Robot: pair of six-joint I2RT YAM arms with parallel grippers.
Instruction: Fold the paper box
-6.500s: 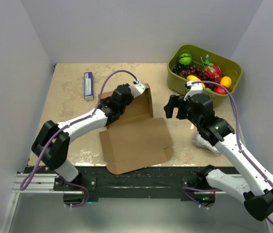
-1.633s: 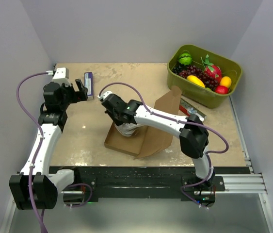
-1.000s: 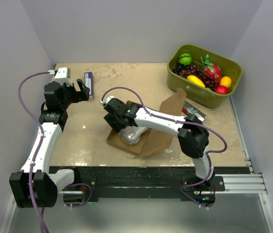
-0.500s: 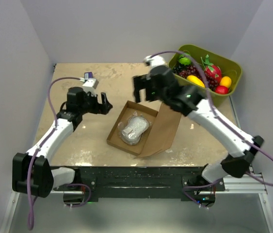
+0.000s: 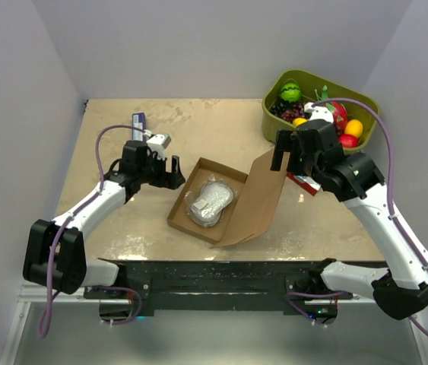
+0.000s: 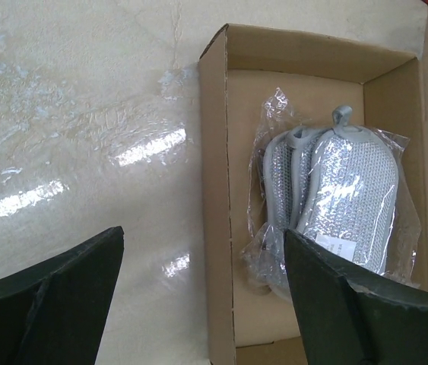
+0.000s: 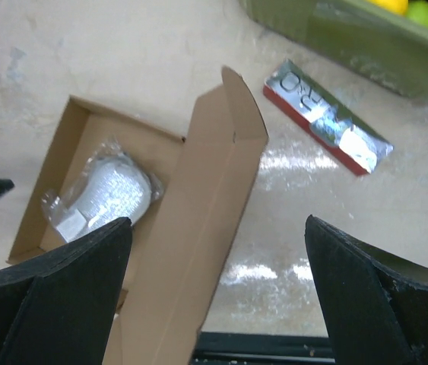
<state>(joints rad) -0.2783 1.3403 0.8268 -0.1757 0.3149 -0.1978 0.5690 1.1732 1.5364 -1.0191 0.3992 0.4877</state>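
The paper box (image 5: 187, 226) lies mid-table as a shallow brown tray, its lid (image 5: 258, 199) raised at a slant on the right side. A grey item in a clear bag (image 5: 211, 201) lies inside. My left gripper (image 5: 174, 173) is open just left of the tray. In the left wrist view, the tray's left wall (image 6: 215, 190) runs between the wide-apart fingers of the left gripper (image 6: 202, 251), with the bagged item (image 6: 335, 198) to the right. My right gripper (image 5: 286, 152) is open over the lid's top edge. Seen from the right wrist, the lid (image 7: 198, 251) lies below the right gripper (image 7: 218, 228).
An olive-green bin (image 5: 371, 103) of toy fruit stands at the back right. A red and silver foil packet (image 5: 305, 185) lies on the table between the bin and the lid, also in the right wrist view (image 7: 326, 125). A purple packet (image 5: 138, 122) lies at the back left.
My right gripper left the box, swung up and right, and now hangs over the lid's top edge, jaws wider. My left gripper came right to the tray's left wall. The bagged item stays inside.
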